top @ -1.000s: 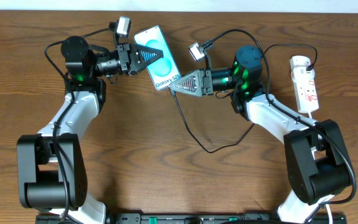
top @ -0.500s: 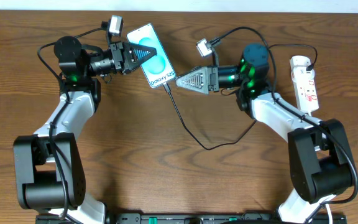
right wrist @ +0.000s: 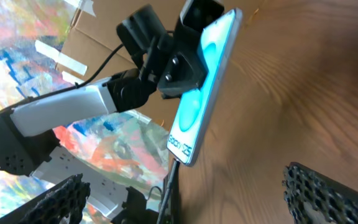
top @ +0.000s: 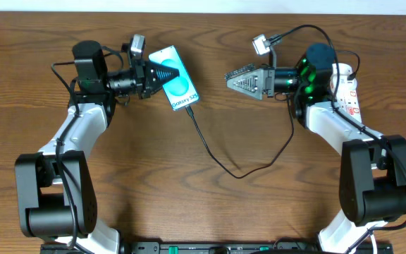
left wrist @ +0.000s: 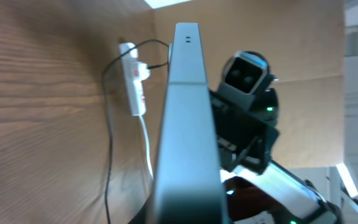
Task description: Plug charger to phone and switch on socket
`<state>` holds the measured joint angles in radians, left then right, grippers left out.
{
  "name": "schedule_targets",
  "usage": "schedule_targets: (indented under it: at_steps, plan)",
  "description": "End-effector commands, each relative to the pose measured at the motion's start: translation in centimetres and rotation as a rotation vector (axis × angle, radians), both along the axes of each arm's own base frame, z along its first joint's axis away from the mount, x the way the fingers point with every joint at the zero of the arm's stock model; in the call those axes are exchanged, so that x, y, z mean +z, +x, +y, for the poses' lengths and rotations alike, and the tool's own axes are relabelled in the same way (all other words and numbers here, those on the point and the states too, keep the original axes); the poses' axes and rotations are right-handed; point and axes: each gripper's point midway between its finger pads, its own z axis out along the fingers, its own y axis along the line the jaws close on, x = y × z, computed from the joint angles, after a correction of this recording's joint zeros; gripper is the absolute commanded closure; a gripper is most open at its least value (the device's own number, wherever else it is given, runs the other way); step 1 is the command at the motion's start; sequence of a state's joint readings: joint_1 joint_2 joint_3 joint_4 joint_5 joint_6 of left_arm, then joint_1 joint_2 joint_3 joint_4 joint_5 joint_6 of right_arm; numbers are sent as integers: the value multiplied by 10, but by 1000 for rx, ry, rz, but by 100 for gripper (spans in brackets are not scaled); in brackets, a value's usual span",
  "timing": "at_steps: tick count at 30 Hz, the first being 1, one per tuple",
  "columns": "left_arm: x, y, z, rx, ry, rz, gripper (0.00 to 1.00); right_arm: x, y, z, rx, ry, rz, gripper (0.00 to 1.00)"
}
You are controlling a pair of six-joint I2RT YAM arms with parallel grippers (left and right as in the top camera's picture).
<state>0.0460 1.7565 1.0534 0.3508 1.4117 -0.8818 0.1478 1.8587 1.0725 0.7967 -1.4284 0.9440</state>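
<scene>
Overhead, the left tool (top: 169, 72) clamped the phone (top: 182, 92), its long axis diagonal, the charger (top: 217, 159) at its lower-right end, while the right tool (top: 230, 76) gaped empty nearby.

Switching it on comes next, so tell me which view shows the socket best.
Left wrist: the socket lies in full view on the table, beyond the phone. Overhead shows it partly hidden by the right arm. Right wrist misses it.

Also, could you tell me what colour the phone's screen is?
The phone shows pale blue with two darker teal circles and dark text, clearest overhead.
</scene>
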Motion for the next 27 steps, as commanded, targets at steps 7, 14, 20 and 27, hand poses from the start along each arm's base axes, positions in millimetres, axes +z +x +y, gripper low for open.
schedule_targets:
  at_steps: [7, 14, 20, 27]
  plan:
    - [-29, 7, 12, 83, 160, -78, 93, 1, -2, -15, 35, 0, -28, 1]
    - [-92, -8, 31, 151, 412, 83, 93, 1, -5, -17, 56, 0, -21, 1]
    - [-110, -13, 41, 175, 509, 126, 93, 1, -6, -16, 60, 0, -17, 1]
    - [-125, -17, 51, 198, 590, 174, 93, 1, -9, -14, 73, -1, -10, 1]
